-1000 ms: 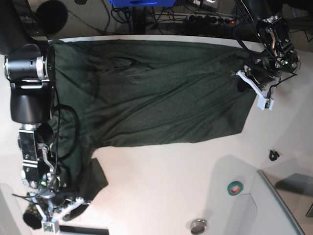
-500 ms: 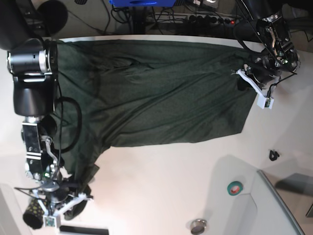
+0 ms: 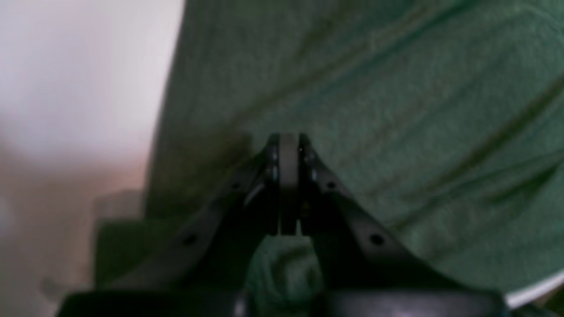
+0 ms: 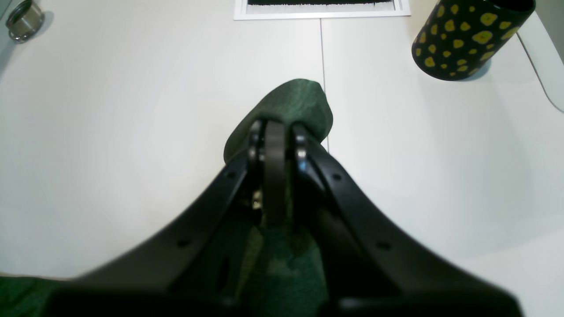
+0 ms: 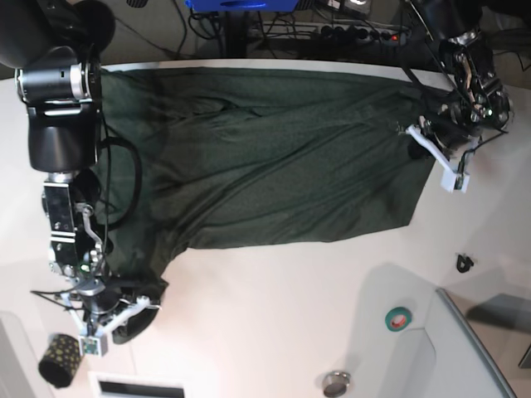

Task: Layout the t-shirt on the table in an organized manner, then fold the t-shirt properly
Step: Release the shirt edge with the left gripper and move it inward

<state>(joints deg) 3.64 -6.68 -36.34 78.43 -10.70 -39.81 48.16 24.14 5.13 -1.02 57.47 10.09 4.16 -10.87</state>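
On the table [image 5: 274,315], the t-shirt [image 5: 265,157].

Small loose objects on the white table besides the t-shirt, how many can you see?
4: a yellow-spotted black cup at the near left corner, a metal ring at the near edge, a green tape roll and a small black clip on the right. The t-shirt may hide others.

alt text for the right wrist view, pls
The right gripper, jaws shut, pinches a fold of the dark green t-shirt just above the white table. A black cup with yellow spots stands at upper right, a small metal ring at upper left, and a white-framed black panel runs along the top edge.
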